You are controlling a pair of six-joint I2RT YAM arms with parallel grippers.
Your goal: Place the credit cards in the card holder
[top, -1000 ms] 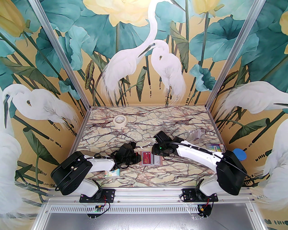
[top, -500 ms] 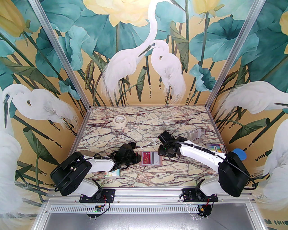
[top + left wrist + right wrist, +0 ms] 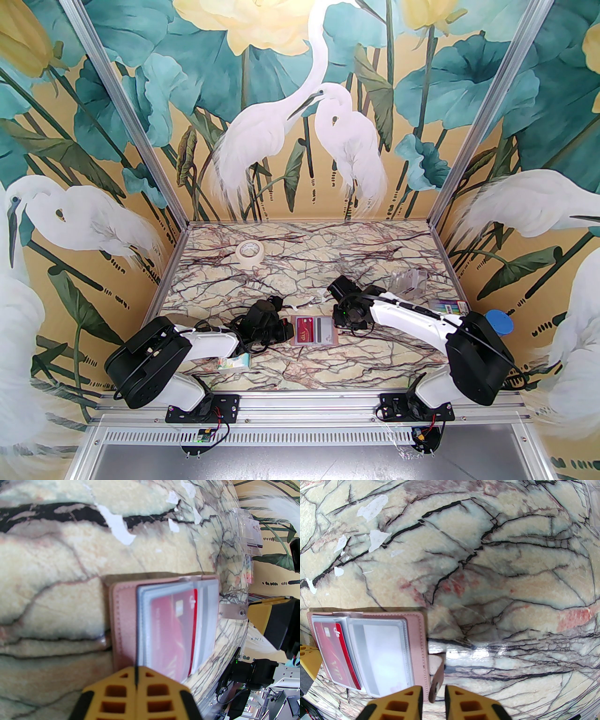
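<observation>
The dusty-pink card holder (image 3: pixel 335 339) lies open on the marble table (image 3: pixel 300 276). A red credit card (image 3: pixel 303 332) sits in its left clear sleeve (image 3: pixel 173 632) and a grey-white card (image 3: pixel 323 330) in the right sleeve (image 3: pixel 382 653). My left gripper (image 3: pixel 136 669) is shut at the holder's left end, with a thin dark sleeve edge pinched between the fingertips. My right gripper (image 3: pixel 433 691) hovers at the holder's right edge. Its jaws stand a narrow gap apart, and the snap strap (image 3: pixel 438 676) curls up into that gap.
A tape roll (image 3: pixel 248 252) lies at the back left, and a clear plastic box (image 3: pixel 408 281) at the back right. A colourful pack (image 3: pixel 450 308) and a blue round lid (image 3: pixel 499 322) sit by the right wall. A printed tissue pack (image 3: pixel 236 362) lies under the left arm.
My right gripper has drawn back to the right off the holder, uncovering the grey-white card, and its jaws have narrowed. The left arm has stayed put.
</observation>
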